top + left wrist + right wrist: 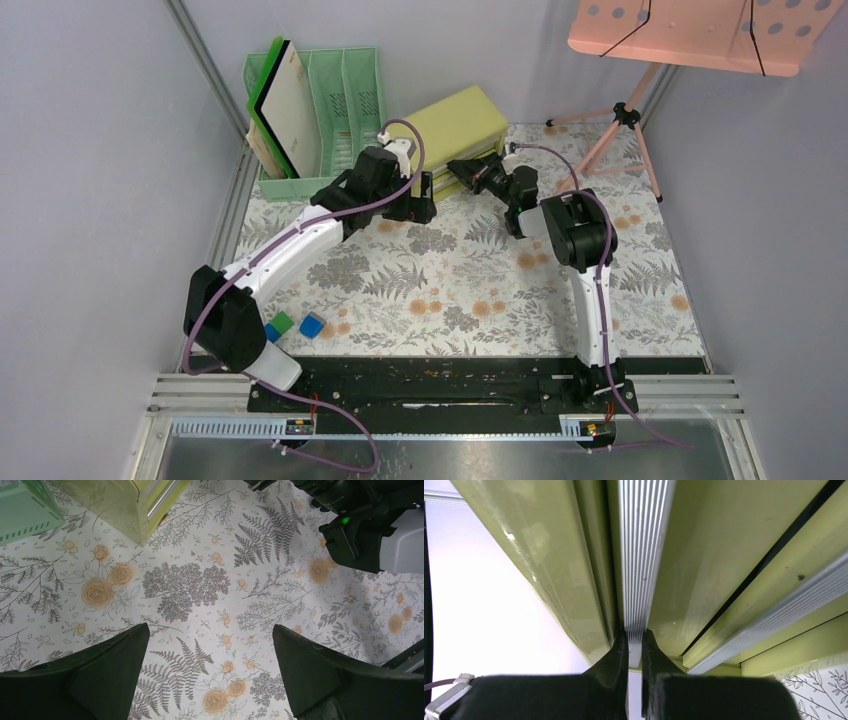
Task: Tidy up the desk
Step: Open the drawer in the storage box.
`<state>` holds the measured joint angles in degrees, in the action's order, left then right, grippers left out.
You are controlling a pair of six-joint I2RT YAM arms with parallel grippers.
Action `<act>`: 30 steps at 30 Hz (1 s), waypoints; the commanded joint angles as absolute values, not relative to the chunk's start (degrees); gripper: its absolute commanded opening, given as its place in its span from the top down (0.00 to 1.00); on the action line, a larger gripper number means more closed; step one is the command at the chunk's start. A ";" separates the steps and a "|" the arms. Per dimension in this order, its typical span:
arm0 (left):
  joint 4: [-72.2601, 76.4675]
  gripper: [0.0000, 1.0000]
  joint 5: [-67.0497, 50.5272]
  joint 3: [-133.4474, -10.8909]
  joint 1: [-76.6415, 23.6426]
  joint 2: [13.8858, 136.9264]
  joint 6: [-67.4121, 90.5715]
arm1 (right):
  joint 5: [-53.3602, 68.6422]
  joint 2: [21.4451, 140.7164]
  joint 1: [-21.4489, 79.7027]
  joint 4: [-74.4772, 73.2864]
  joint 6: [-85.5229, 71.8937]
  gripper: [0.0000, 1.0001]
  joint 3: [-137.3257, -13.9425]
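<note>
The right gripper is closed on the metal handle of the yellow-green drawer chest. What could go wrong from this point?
The right gripper pinches the ribbed metal handle only with its fingertips, so it may slip off in a pull.
The left gripper hangs open above the desk and does not brace the drawer chest; the whole chest might slide instead of a drawer opening.
The right arm is close to the left gripper; they could collide.

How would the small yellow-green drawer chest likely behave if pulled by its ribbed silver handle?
The chest may slide whole, apparently unfixed on the smooth desk. The handle looks stiff metal; its ribs probably help the right gripper hold.
</note>
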<state>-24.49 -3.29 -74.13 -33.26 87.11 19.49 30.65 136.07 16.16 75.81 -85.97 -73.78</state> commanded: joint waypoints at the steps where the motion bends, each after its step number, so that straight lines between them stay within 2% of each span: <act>1: -20.60 0.04 -4.57 -77.53 -32.61 88.76 19.89 | 31.23 135.81 16.79 80.32 -85.46 1.00 -75.98; 5: -18.38 0.09 -7.21 -80.30 -32.51 92.59 20.41 | 31.23 133.97 16.83 79.96 -84.13 1.00 -73.64; 8: -17.28 0.20 -8.77 -84.27 -32.50 96.93 20.87 | 31.24 132.72 16.83 79.22 -83.34 1.00 -71.93; 14: -20.50 0.54 -10.16 -95.68 -31.25 107.96 20.93 | 31.81 131.57 16.88 78.61 -83.13 1.00 -71.15; 19: -17.63 0.71 -12.23 -99.90 -28.13 113.15 23.60 | 32.42 130.04 16.88 76.98 -81.93 1.00 -70.27; 23: -19.83 0.88 -11.33 -103.64 -25.68 116.77 24.16 | 32.69 128.76 16.88 76.77 -81.42 1.00 -69.26; 30: -11.98 0.91 -19.38 -97.97 -22.30 114.31 26.27 | 32.89 126.32 16.83 75.60 -79.40 1.00 -66.53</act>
